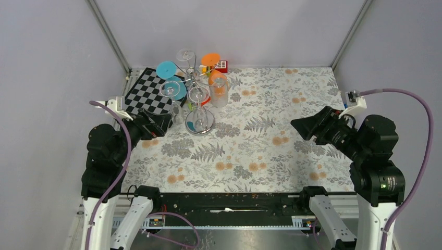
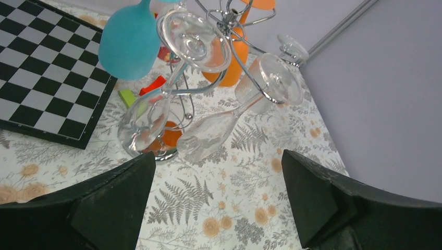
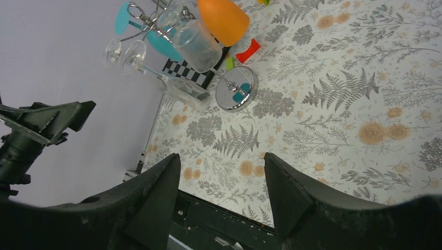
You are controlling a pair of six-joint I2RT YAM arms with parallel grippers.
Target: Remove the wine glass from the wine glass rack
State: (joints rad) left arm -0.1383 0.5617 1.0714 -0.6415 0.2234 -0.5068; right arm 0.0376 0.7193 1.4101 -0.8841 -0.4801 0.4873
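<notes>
The silver wire wine glass rack (image 1: 192,78) stands at the back left on its round shiny base (image 1: 200,123). Several glasses hang on it upside down: clear ones (image 2: 143,125) (image 2: 211,136), a blue one (image 2: 130,41) and an orange one (image 2: 232,65). My left gripper (image 1: 166,122) is open and empty, just left of the base and high; in the left wrist view (image 2: 219,155) the two clear bowls hang just ahead of the fingers. My right gripper (image 1: 296,125) is open and empty, far right of the rack, which its wrist view shows (image 3: 237,88).
A black-and-white chessboard (image 1: 148,92) lies left of the rack, behind my left gripper. A red block (image 1: 221,65) sits behind the rack, and small red (image 2: 152,85) and green (image 2: 126,97) pieces lie near the base. The floral tablecloth (image 1: 260,140) covers the table.
</notes>
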